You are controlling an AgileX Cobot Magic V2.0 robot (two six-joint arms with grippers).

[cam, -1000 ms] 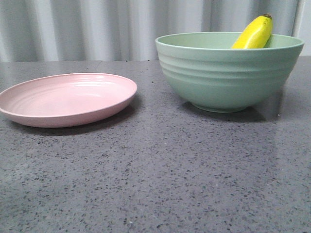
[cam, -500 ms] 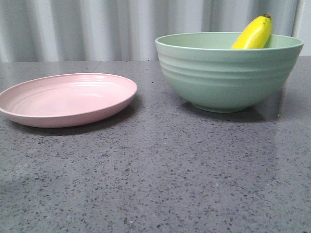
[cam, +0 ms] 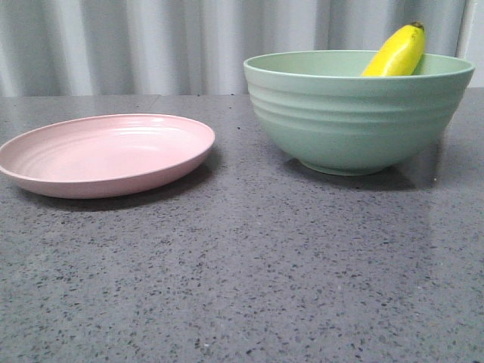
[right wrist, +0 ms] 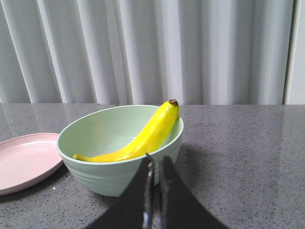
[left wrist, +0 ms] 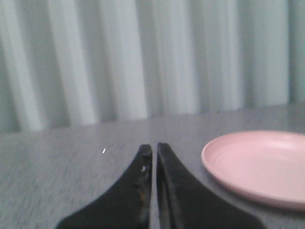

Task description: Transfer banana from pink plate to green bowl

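Note:
The banana [cam: 395, 51] lies inside the green bowl [cam: 355, 113], its dark tip leaning over the far right rim. In the right wrist view the banana [right wrist: 143, 138] curves across the bowl [right wrist: 119, 176]. The pink plate [cam: 106, 153] sits empty at the left and also shows in the left wrist view [left wrist: 259, 167] and the right wrist view [right wrist: 24, 160]. My left gripper [left wrist: 155, 148] is shut and empty, low over the table beside the plate. My right gripper [right wrist: 156, 160] is shut and empty, in front of the bowl. Neither gripper shows in the front view.
The grey speckled tabletop [cam: 249, 272] stretches in front of the plate and bowl. A pale pleated curtain [cam: 151, 45] hangs behind the table's far edge.
The plate and bowl appear shifted very slightly to the right in the front view. The banana stays in the bowl.

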